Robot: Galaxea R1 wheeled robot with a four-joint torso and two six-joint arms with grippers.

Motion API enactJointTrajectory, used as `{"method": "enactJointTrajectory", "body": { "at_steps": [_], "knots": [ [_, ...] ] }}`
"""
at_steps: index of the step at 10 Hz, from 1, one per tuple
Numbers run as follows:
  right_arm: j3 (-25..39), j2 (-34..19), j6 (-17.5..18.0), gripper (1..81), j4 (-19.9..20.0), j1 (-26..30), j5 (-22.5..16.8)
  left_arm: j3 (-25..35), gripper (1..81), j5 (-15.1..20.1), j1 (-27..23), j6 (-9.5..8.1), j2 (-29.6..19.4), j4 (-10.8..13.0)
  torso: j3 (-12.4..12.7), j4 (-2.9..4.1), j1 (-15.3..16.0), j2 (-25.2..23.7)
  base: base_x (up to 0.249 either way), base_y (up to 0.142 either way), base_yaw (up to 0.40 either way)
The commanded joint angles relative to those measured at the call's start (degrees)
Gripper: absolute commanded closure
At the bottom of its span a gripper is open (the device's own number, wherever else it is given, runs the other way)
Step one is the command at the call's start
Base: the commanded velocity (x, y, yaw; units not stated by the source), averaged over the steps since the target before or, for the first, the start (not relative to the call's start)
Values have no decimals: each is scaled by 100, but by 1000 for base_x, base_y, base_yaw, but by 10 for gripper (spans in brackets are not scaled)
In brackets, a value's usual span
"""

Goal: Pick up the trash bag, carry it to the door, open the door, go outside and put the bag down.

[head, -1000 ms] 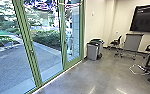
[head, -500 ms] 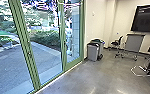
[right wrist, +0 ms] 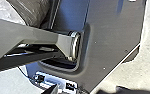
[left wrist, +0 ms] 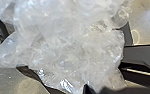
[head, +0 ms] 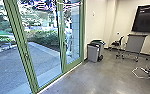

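Whether the fingers of the left gripper point(left wrist: 87, 89) or the right gripper point(right wrist: 53, 89) are open or closed, I cannot tell. The trash bag point(left wrist: 66, 47) lies close before the left wrist camera, crumpled clear plastic with dark film along its edges. Wrinkled dark plastic point(right wrist: 36, 11) shows in the right wrist view. Ahead stand green-framed glass doors point(head: 62, 53), with paving point(head: 6, 65) and shrubs point(head: 43, 36) beyond. Indoors, near the frame, are bins point(head: 93, 53); farther off, an office chair point(head: 118, 43), a wheeled desk point(head: 135, 43) and a wall screen point(head: 148, 20).
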Motion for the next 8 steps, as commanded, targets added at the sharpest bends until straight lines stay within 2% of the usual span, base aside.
{"method": "enactJointTrajectory", "body": {
  "at_steps": [1,8],
  "knots": [
    [9,32,1,10,-21,226,-341,19,811,383,-253,43,31,53,0,0,0,0,151,-65,0],
    [-61,32,9,10,-3,244,-341,19,811,409,-287,43,66,71,0,0,0,2,151,-71,0]
  ]
}}
